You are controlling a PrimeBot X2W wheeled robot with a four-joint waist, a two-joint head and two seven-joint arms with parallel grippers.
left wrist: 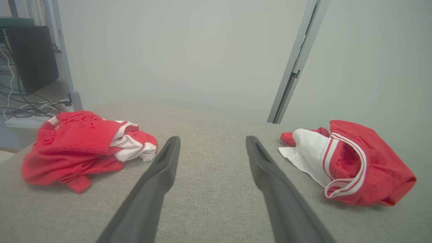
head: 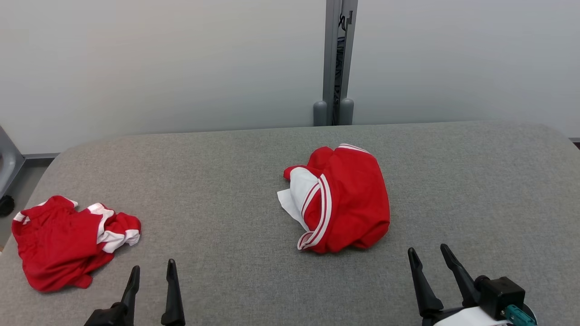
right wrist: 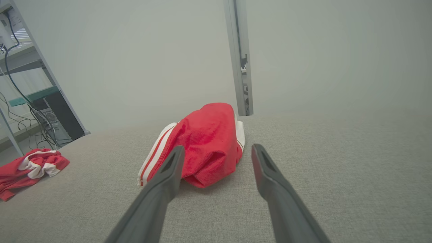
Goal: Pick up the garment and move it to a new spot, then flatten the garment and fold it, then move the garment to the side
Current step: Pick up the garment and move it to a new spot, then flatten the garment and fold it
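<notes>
Near the middle of the grey padded table [head: 217,181]: a red garment [head: 351,203], bunched into a rounded heap, white lining and red-and-white striped trim turned toward the robot's left. Possibly shorts, though too crumpled to say for sure. Well off to the left, close to the table's near-left corner: a second red garment [head: 59,240], also rumpled, white bands along its right side. At the near edge, lower left: left gripper [head: 153,265], fingers spread apart and empty, near the second heap but not touching it. At the lower right: right gripper [head: 427,248], fingers likewise parted and empty, in front of the central heap and to its right, clear of the cloth. Behind the table, a pale wall with a grey upright post [head: 337,59].
</notes>
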